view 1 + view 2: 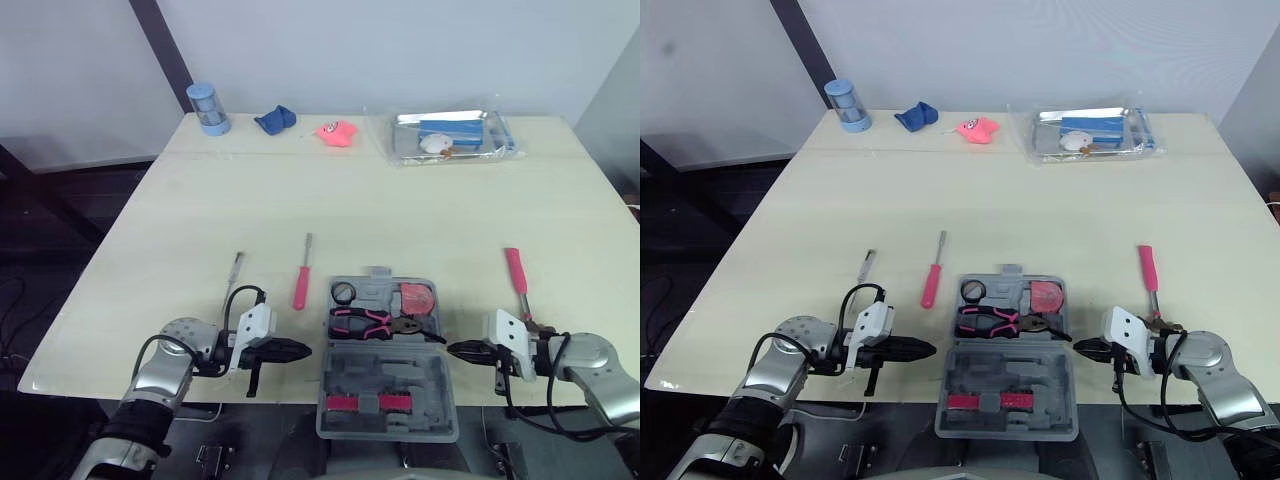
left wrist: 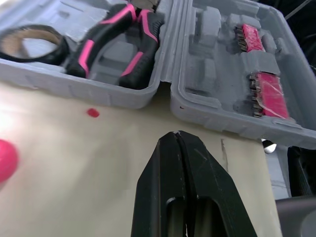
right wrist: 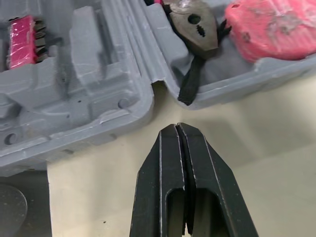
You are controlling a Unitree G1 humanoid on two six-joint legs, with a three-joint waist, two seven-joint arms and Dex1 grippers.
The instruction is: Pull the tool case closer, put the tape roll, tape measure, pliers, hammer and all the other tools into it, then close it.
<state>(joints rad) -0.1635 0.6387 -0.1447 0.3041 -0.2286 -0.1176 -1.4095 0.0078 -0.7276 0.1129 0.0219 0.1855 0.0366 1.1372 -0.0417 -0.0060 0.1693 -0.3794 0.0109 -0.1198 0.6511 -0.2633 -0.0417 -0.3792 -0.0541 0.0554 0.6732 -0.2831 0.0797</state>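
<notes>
Both tools are shut tight with nothing held: the left gripper (image 1: 303, 351) and right gripper (image 1: 453, 350) are pointed inward at the open grey tool case (image 1: 386, 378). It sits between their tips at the near table edge, and its near half appears to overhang. Pliers (image 1: 368, 322), tape roll (image 1: 343, 293) and pink tape measure (image 1: 416, 297) are seated in the half further out. Judged step: the leftover tools are to be loaded. The hammer (image 1: 516, 274) lies just beyond the right gripper's wrist, head nearest, so the jaws should be opened first and the handle taken crosswise near the head. The red screwdriver (image 1: 300, 288) and slim silver tool (image 1: 235, 270) lie beyond the left gripper. Each should be grasped mid-length and lowered into a free slot.
</notes>
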